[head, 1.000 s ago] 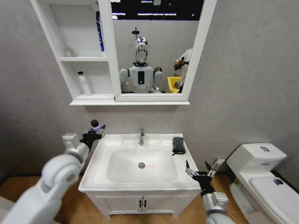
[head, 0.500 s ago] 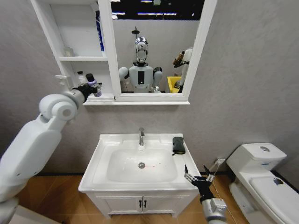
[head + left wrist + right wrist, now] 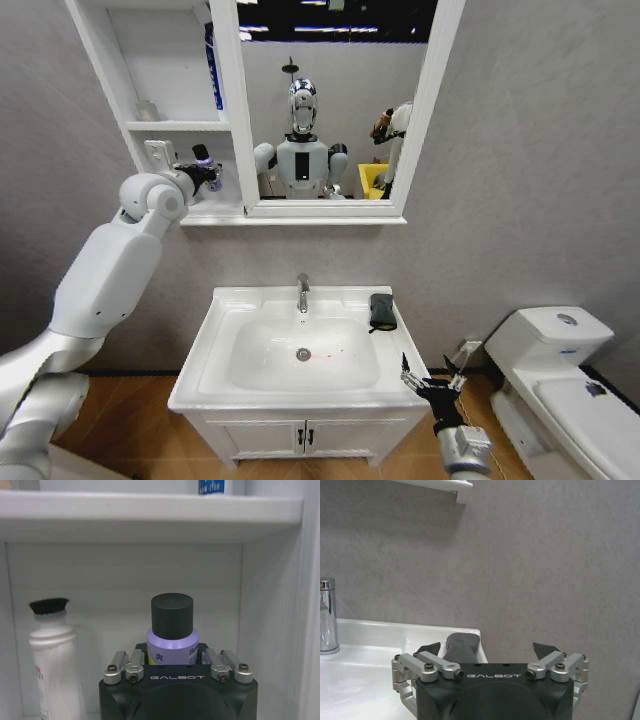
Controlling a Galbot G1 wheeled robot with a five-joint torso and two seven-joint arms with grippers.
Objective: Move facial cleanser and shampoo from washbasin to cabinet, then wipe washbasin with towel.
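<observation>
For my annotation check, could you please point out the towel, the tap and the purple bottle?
towel [image 3: 381,311], head view, middle of the cloth.
tap [image 3: 302,292], head view, its upright body.
purple bottle [image 3: 172,616], left wrist view, its black cap.

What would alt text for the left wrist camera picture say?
The left gripper holds a lavender bottle with a black cap inside the lower compartment of the white cabinet. A white bottle with a black cap stands on the same shelf beside it.

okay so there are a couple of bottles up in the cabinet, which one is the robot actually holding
The purple bottle with the black cap, clamped in the left gripper inside the cabinet's lower shelf. The white bottle with the black cap stands free beside it, ungripped.
</observation>
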